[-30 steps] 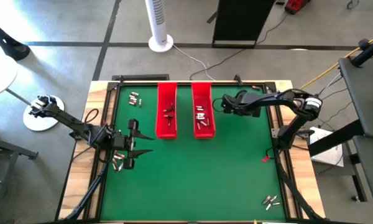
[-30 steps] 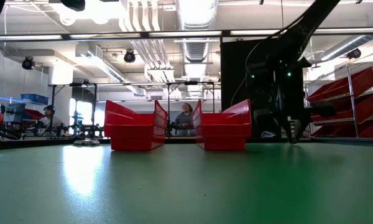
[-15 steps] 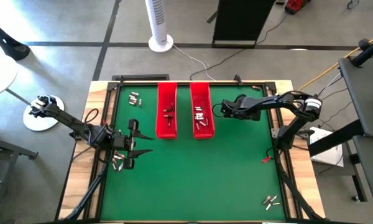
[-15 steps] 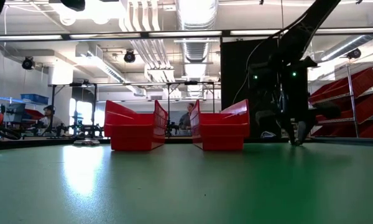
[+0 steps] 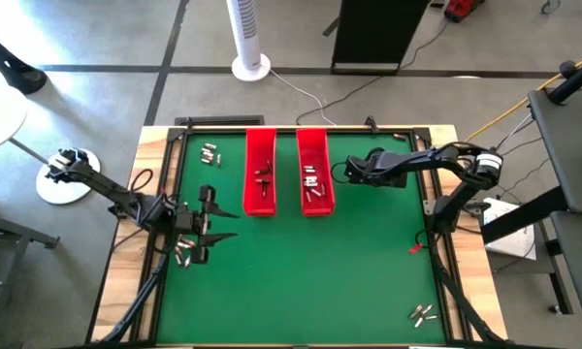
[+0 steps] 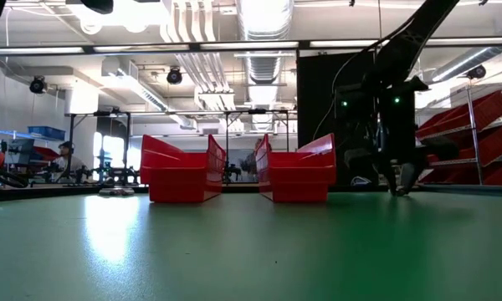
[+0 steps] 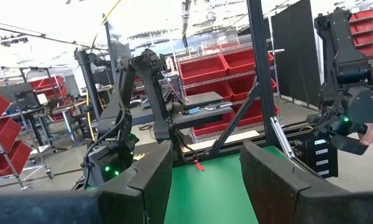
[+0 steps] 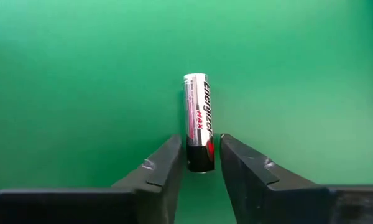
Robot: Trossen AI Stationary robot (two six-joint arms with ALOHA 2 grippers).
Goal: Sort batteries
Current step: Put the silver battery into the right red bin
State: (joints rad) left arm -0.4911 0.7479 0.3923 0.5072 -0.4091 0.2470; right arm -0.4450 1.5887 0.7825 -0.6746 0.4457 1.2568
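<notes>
Our right gripper [image 8: 201, 163] stands slightly parted around a battery [image 8: 197, 121], seemingly unclamped; rigid, slick, apt to roll, best pinched mid-barrel.

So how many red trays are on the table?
2. The left tray and the right tray stand side by side at the far middle of the table, each holding a few batteries. None seems hidden.
</notes>
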